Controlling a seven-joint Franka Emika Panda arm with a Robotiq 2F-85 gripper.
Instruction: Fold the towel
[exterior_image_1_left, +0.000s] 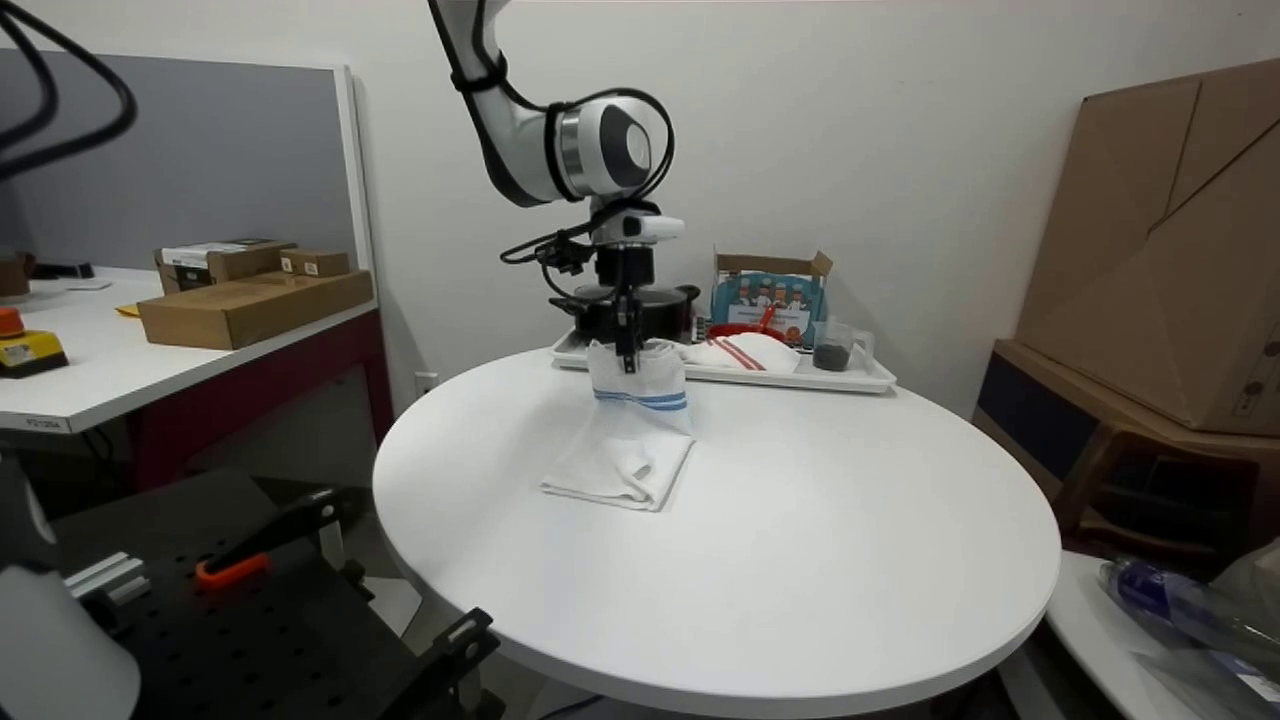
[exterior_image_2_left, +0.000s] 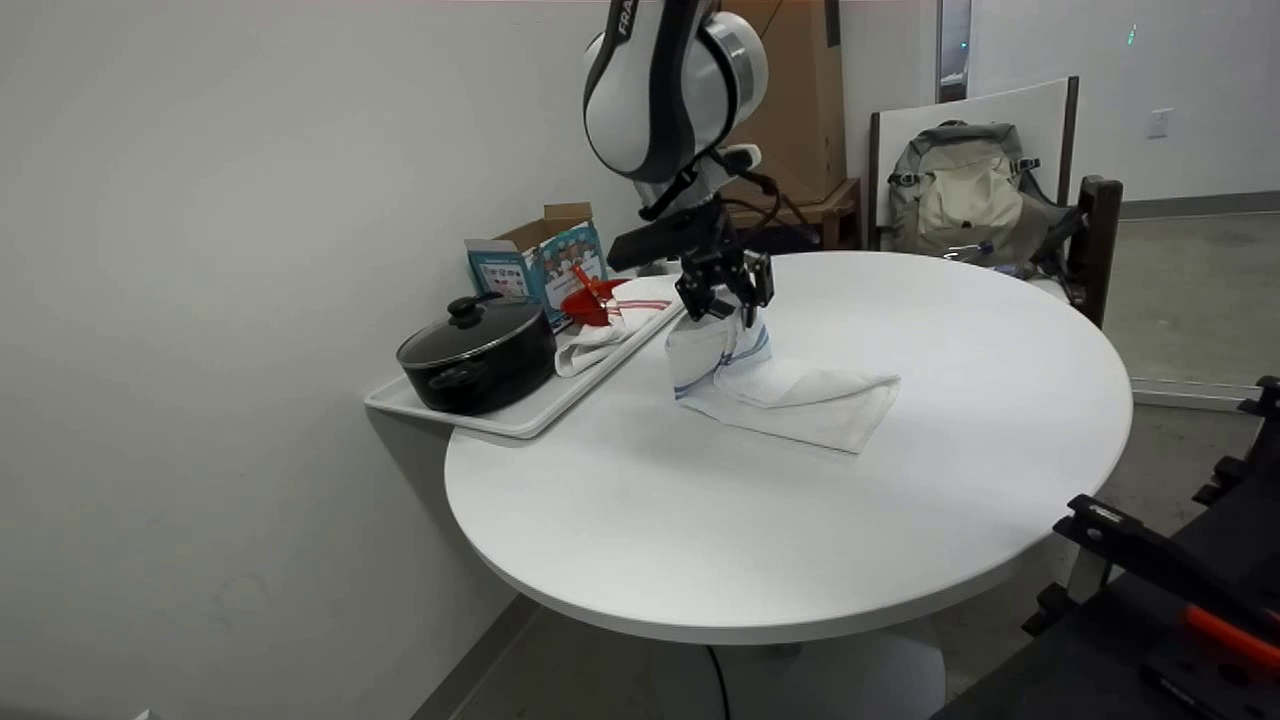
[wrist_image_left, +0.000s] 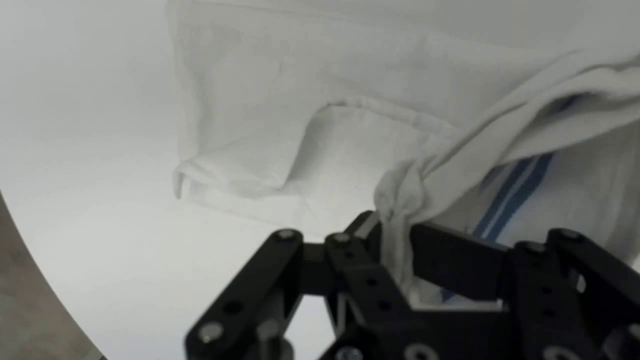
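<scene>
The white towel (exterior_image_1_left: 615, 465) with blue stripes lies partly flat on the round table. Its far part is lifted up to my gripper (exterior_image_1_left: 628, 360), near the tray side. In an exterior view the raised part of the towel (exterior_image_2_left: 695, 355) stands like a fold beneath the gripper (exterior_image_2_left: 738, 305), while the rest stretches flat toward the table's middle. Seen from the wrist, bunched cloth is pinched between the fingers of the gripper (wrist_image_left: 397, 232). One corner of the flat layer is turned over, and some of the striped section is hidden behind the gripper.
A white tray (exterior_image_2_left: 545, 415) at the table's wall side carries a black lidded pot (exterior_image_2_left: 480, 355), a red-striped cloth (exterior_image_1_left: 745, 352), a red utensil (exterior_image_2_left: 590, 300) and a clear measuring cup (exterior_image_1_left: 838, 345). An opened box (exterior_image_1_left: 770, 295) stands behind. The round table (exterior_image_1_left: 850, 560) extends toward the front.
</scene>
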